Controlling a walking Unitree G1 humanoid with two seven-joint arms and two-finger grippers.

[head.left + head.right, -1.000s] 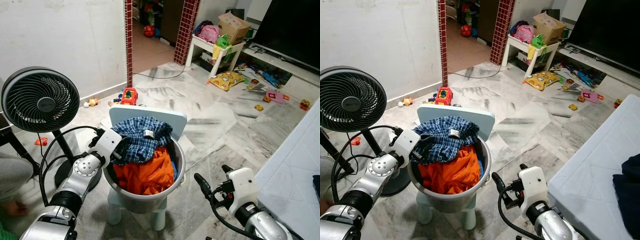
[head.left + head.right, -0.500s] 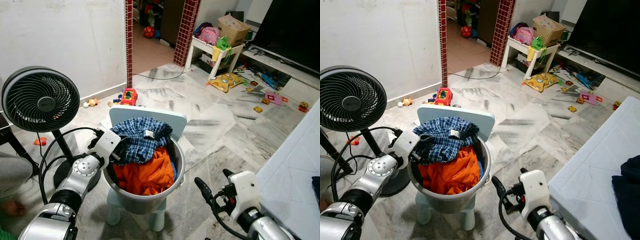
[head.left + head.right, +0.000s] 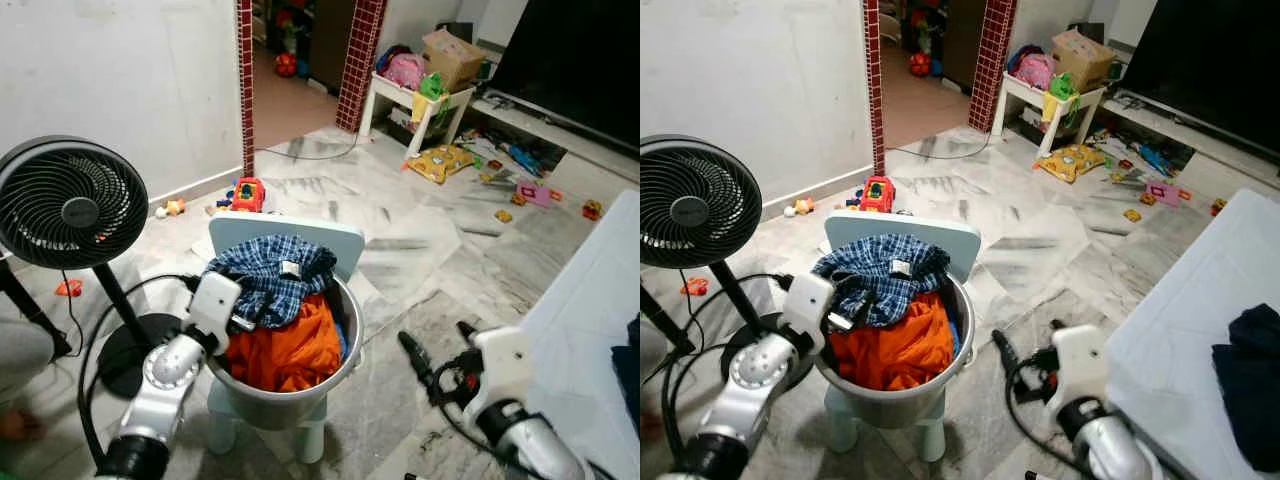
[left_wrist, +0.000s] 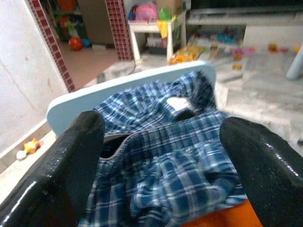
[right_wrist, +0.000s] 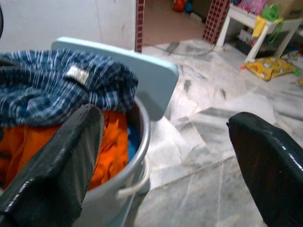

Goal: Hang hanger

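Observation:
A steel basin stands on a pale blue child's chair. It is heaped with a blue plaid shirt over orange cloth. My left gripper is at the near left rim, its tips against the plaid shirt. In the left wrist view its fingers are spread wide, with the shirt between and beyond them, so it is open. My right gripper hangs low to the right of the basin, over the floor, open and holding nothing. The right wrist view looks at the basin from the side.
A black standing fan with its cable is at the left, close to my left arm. A white mattress with a dark garment is at the right. Toys and a small white table lie further back on the marble floor.
The camera has shifted a little. My left gripper stays at the plaid shirt, its forearm now steeper. The right gripper has drifted slightly to the right, away from the basin.

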